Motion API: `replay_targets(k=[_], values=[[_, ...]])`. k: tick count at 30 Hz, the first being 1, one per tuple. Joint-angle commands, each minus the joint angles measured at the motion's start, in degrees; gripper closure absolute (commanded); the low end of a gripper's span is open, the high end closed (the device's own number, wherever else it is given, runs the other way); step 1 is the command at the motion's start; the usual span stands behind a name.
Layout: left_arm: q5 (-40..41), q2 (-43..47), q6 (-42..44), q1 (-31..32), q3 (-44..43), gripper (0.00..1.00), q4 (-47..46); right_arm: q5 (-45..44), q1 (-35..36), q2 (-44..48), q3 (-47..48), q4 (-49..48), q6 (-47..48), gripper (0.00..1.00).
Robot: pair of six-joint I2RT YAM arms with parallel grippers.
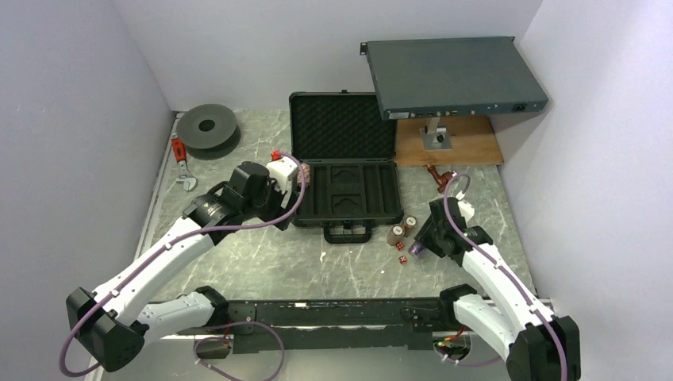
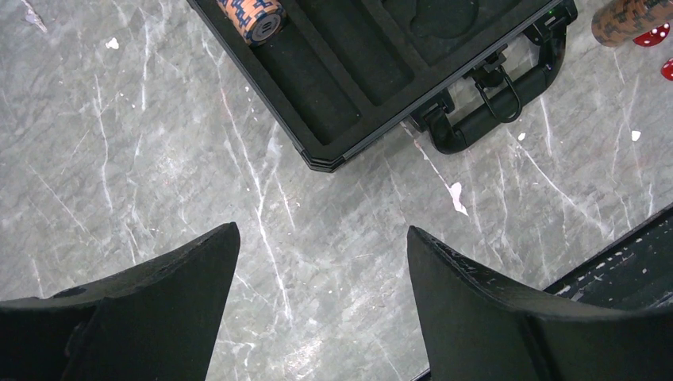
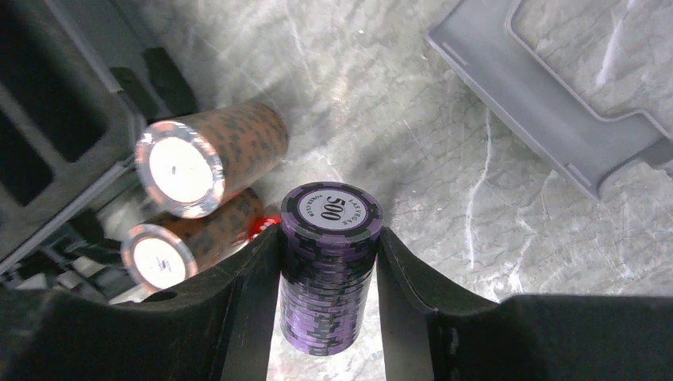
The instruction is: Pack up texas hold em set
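Observation:
The black briefcase (image 1: 349, 194) lies open at the table's middle, foam lid (image 1: 341, 127) upright behind, handle (image 1: 347, 234) toward me. My left gripper (image 1: 292, 184) is open and empty beside the tray's left edge; in the left wrist view it (image 2: 321, 234) hovers over bare table near the case's front corner (image 2: 349, 87), and one brown chip stack (image 2: 252, 12) lies in a slot. My right gripper (image 3: 329, 234) is shut on the purple chip stack (image 3: 329, 270), right of the handle (image 1: 418, 248). Two brown stacks (image 3: 210, 159) (image 3: 186, 242) and a red die (image 3: 266, 225) lie beside it.
The grey rack box (image 1: 452, 75) sits raised on a metal stand over a wooden board (image 1: 468, 147) at the back right. A dark spool (image 1: 208, 127) and an orange-handled tool (image 1: 181, 155) lie at the back left. Red dice (image 1: 401, 259) lie near the front. A black rail (image 1: 333, 313) runs along the near edge.

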State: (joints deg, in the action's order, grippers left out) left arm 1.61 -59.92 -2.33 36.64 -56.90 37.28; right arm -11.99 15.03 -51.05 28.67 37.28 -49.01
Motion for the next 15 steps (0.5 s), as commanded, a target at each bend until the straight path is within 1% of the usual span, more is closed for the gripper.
replay_targets(k=[1, 7, 9, 12, 15], values=[[-1.1, 0.1, 0.7, 0.3, -1.8, 0.17, -1.2, -1.6, -0.3, 4.3, 5.3, 1.4, 1.9, 1.0], [-1.1, 0.3, 0.9, 0.3, -1.6, 0.17, -1.5, -4.9, -0.2, 6.9, 12.7, 5.0, 5.7, 1.0], [-2.0, 0.4, 0.9, 0.3, -1.7, 0.17, -1.6, -5.3, -0.2, 7.6, 15.4, 4.8, 7.2, 1.0], [-3.0, 0.7, 1.0, 0.3, -1.6, 0.17, -1.8, -3.9, -0.2, 9.1, 18.1, 1.6, 9.5, 1.0], [-4.5, 1.1, 1.2, 0.3, -1.4, 0.17, -2.4, 0.5, -0.2, 10.7, 18.0, -5.7, 11.6, 1.0]])
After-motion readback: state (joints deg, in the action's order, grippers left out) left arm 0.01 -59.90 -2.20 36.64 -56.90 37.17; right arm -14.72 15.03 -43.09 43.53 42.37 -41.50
